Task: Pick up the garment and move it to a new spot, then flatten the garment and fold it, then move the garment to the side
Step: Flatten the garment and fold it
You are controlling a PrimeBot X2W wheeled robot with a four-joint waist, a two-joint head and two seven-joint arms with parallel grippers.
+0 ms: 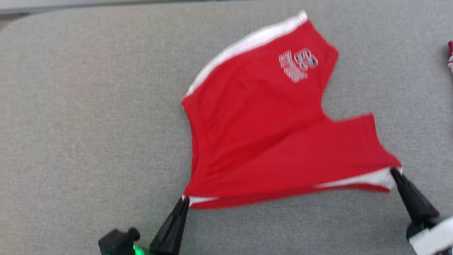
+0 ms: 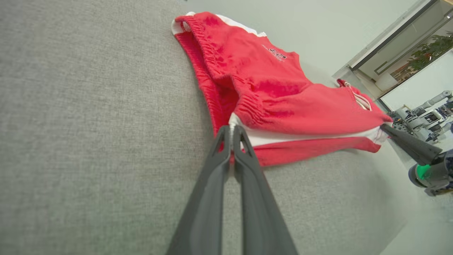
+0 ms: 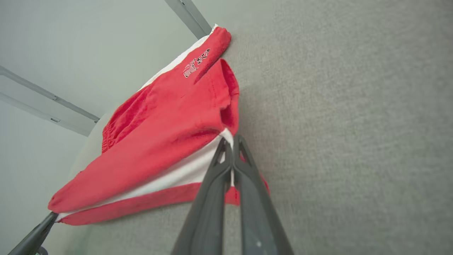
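1. The grey padded surface [image 1: 88, 106] spans the whole scene. Its far left corner is rounded, and its near and right edges are cut off.
2. The red garment [image 1: 262, 134], a pair of shorts with white side stripes, lies right of centre. Its far part rests on the surface, and its near edge is stretched between the two grippers. I judge this to be the flattening step, since the cloth is spread out but creased and sits at a slant.
3. The left gripper [image 1: 184, 201] is clamped tight on the near left corner, fingers pressed together over the white stripe.
4. The right gripper [image 1: 393, 171] pinches the near right corner in the same way. The next move probably calls for both to pull evenly towards the near side and lower the edge together, so the lower layer does not bunch.
5. The pale printed number [image 1: 298, 64] near the far hem is too smeared to read.
6. A red-and-white scrap [image 1: 450, 53] at the far right is cut off, and I cannot tell what it is.
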